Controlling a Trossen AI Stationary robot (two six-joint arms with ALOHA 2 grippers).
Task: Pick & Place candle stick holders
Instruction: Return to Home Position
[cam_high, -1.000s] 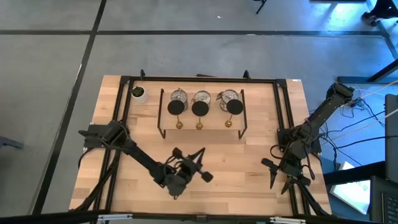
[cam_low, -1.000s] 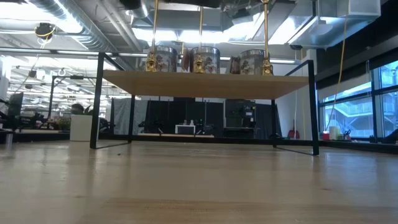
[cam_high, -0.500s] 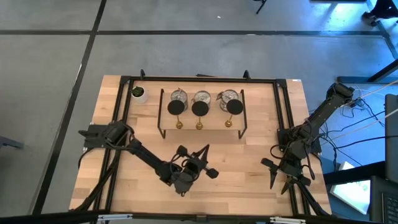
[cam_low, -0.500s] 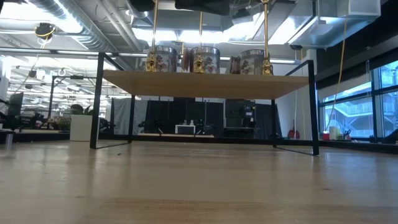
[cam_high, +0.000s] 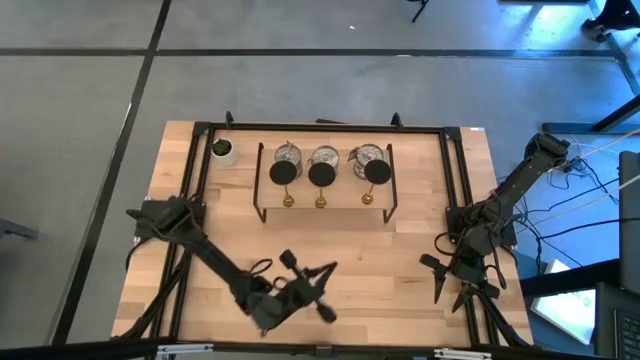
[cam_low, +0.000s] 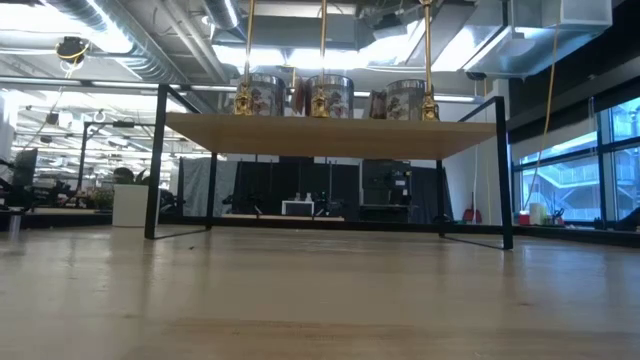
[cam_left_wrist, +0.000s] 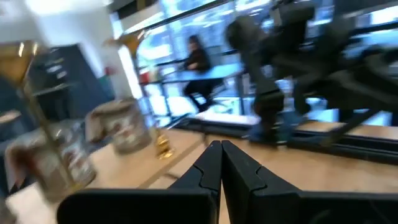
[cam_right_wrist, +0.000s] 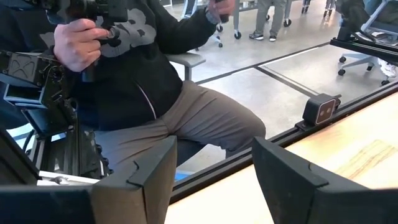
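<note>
Left gripper (cam_left_wrist: 220, 149) clenched, empty, over front middle of table (cam_high: 400, 290); right gripper (cam_right_wrist: 211, 155) released, empty, at right edge; beyond, rack (cam_high: 392, 180) holds three gold candle sticks (cam_high: 322, 175) in row, three silver cups (cam_high: 325, 156) just behind; plant pot (cam_high: 222, 151) far-left corner.

One camera looks straight down, another level across the table (cam_high: 400, 265) (cam_low: 300, 300); both catch the rack (cam_high: 260, 180) (cam_low: 320, 135).

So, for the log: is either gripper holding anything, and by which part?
Nothing: the left gripper, over the table's front, is shut empty; the right gripper, at its right edge, is open.
</note>
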